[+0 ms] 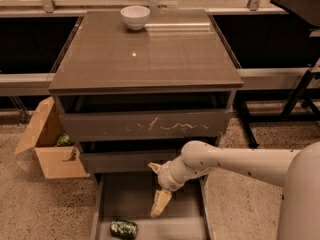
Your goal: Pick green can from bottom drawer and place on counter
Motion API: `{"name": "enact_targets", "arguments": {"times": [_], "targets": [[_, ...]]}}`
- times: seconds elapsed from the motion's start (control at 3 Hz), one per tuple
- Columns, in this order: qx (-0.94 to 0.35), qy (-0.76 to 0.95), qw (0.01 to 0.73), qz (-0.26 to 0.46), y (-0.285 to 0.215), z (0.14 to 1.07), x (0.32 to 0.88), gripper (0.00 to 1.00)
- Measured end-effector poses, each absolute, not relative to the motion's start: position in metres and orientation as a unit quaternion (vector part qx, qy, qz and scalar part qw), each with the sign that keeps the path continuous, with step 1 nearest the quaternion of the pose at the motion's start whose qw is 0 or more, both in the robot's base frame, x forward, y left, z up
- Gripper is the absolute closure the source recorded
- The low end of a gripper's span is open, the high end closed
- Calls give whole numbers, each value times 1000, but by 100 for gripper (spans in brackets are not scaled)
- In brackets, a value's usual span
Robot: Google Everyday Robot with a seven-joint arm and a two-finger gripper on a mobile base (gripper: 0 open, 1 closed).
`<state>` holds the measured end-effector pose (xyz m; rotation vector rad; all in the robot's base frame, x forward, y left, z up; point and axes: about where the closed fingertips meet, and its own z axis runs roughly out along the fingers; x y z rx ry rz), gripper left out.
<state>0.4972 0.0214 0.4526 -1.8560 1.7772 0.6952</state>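
Observation:
The green can (123, 228) lies on its side on the floor of the open bottom drawer (130, 196), near its front left. My gripper (159, 204) hangs over the drawer's middle, pointing down, to the right of and a little above the can and apart from it. The white arm reaches in from the lower right. The counter (150, 49) is the glossy top of the cabinet, above.
A white bowl (135, 17) stands at the back of the counter. The scratched top drawer front (145, 125) juts out above the bottom drawer. An open cardboard box (47, 144) with a green item stands on the floor at the left. A dark table leg frame (300, 94) is at the right.

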Motion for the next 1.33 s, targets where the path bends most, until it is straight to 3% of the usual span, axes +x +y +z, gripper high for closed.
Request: {"name": "enact_targets", "arguments": {"times": [0.67, 1.0, 1.33], "targets": [[-667, 647, 236, 285, 69, 369, 494, 0], [-660, 649, 218, 310, 119, 294, 486, 0], [-660, 649, 216, 310, 121, 290, 485, 0]]}}
